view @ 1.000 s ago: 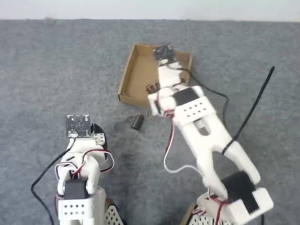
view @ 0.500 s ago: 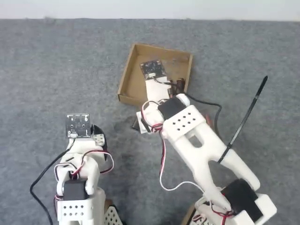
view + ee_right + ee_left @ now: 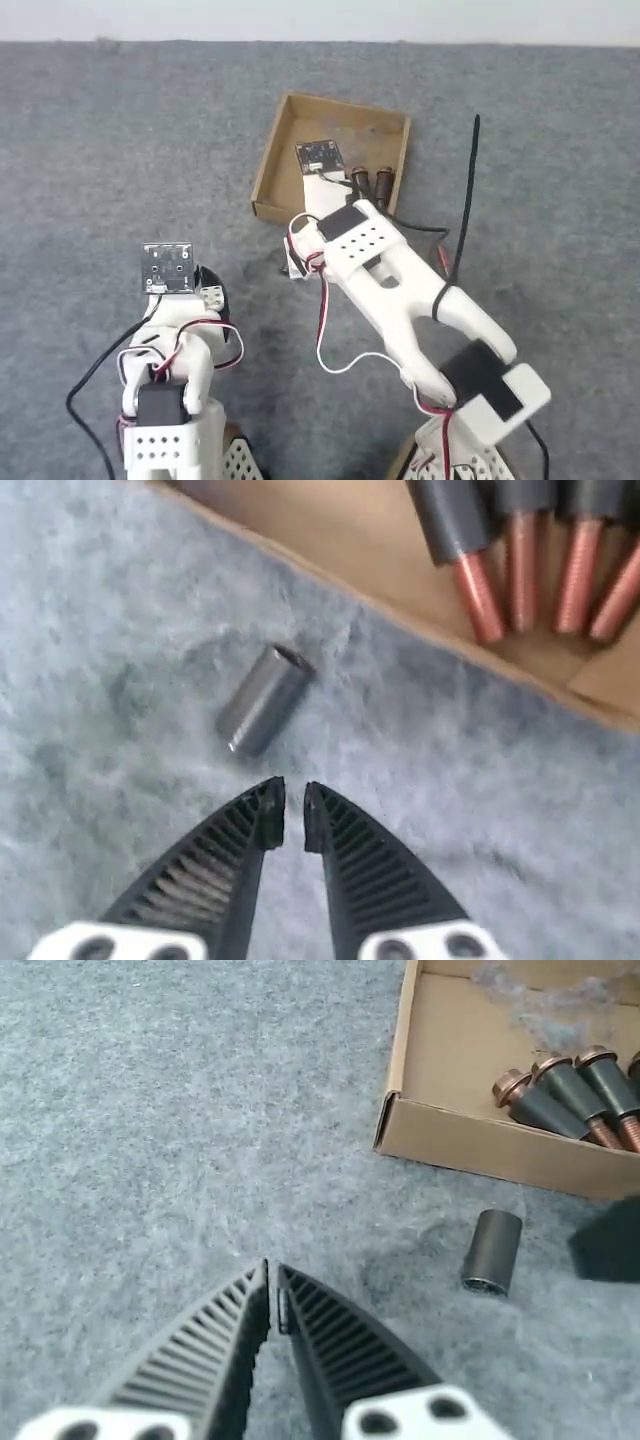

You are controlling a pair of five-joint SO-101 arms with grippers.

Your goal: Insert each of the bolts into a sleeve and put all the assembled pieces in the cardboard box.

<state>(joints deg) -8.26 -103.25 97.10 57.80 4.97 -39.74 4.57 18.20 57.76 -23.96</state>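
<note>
1. Sleeve (image 3: pixel 492 1251): it lies on its side on the grey worktop (image 3: pixel 150 1110), just near of the cardboard box (image 3: pixel 470 1138) and apart from its near wall. One open end faces the box.
2. Several assembled pieces (image 3: pixel 565 1090) lie side by side in the box, against that near wall.
3. The right pincer (image 3: pixel 290 798) hovers just near of the sleeve. It is all but clenched, with a slit between its tips, and grasps nothing.
4. The left pincer (image 3: pixel 272 1290) hangs over bare worktop, well to the left of the sleeve. It is clenched and empty.
5. Risk: the sleeve is round and would likely roll if a clenched tip nudged it, so the right pincer probably has to spread before it descends.
6. Risk: the sleeve is close to the box, so a spread finger could catch the cardboard wall and shove the box.
7. Risk: if the sleeve is dropped in without a bolt, the piece stays unassembled.
8. Hard to tell: I cannot tell whether a bolt remains for this sleeve.
9. In the high view the right arm (image 3: pixel 400 290) covers the box's near wall.
10. Both wrist views cut off the assembled pieces, so their count is unsure.
</note>
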